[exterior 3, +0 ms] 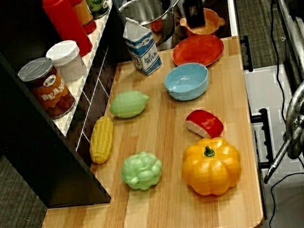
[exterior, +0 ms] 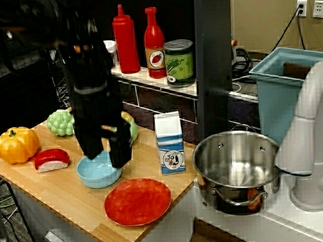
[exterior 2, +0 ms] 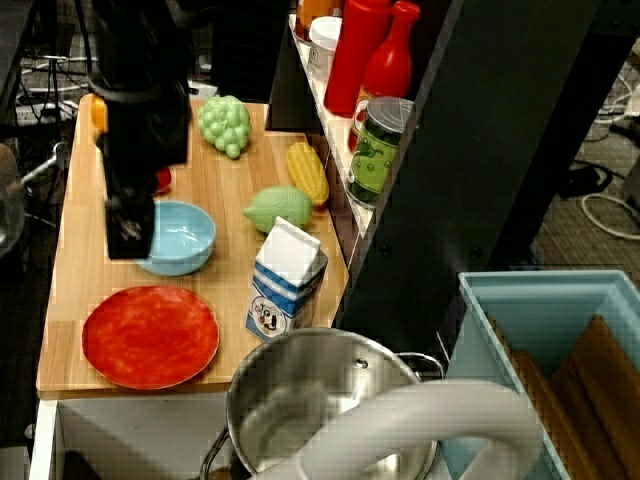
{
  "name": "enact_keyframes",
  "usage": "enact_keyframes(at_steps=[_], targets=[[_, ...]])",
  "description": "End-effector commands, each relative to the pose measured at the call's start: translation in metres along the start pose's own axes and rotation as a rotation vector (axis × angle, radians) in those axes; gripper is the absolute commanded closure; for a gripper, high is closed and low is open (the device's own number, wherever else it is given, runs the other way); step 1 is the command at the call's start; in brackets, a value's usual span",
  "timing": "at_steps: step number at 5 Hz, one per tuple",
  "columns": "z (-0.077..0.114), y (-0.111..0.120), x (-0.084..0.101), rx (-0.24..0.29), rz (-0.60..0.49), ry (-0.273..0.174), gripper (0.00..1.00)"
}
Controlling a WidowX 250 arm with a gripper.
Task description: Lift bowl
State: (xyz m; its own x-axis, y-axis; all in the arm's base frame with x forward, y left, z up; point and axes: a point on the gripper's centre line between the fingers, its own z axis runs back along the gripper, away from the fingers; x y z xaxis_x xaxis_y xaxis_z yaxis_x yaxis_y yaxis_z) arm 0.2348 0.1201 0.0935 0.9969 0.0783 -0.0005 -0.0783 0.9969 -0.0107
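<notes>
One bowl [exterior 3: 186, 81], one red plate [exterior 3: 198, 50], one steel pot [exterior 3: 148, 11]

Worktop layout, taken from the bowl [exterior: 99, 172]

On the worktop [exterior: 63, 201], the plate [exterior: 138, 201] lies just beside the bowl toward the pot [exterior: 236, 169]; the milk carton [exterior: 169, 143] stands near it, shelf-side; the pumpkin [exterior: 17, 144] sits well apart; the end effector [exterior: 104, 155] hangs directly over the bowl.

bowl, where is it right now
In the front view the light-blue bowl sits on the wooden counter, between the red plate and the red wedge.
</notes>
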Motion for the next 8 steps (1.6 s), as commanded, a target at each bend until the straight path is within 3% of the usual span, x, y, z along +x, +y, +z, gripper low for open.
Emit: enact_keyframes(at_steps=[1,3,5,8], targets=[[-0.022,0.038,0.046,0.034,-0.045,-0.030,0.00],[-0.029,0.047,0.061,0.023,-0.009,-0.067,0.00],[-0.028,0.045,0.052,0.008,0.004,-0.086,0.00],[-0.043,0.045,0.042,0.031,0.025,-0.121,0.00]])
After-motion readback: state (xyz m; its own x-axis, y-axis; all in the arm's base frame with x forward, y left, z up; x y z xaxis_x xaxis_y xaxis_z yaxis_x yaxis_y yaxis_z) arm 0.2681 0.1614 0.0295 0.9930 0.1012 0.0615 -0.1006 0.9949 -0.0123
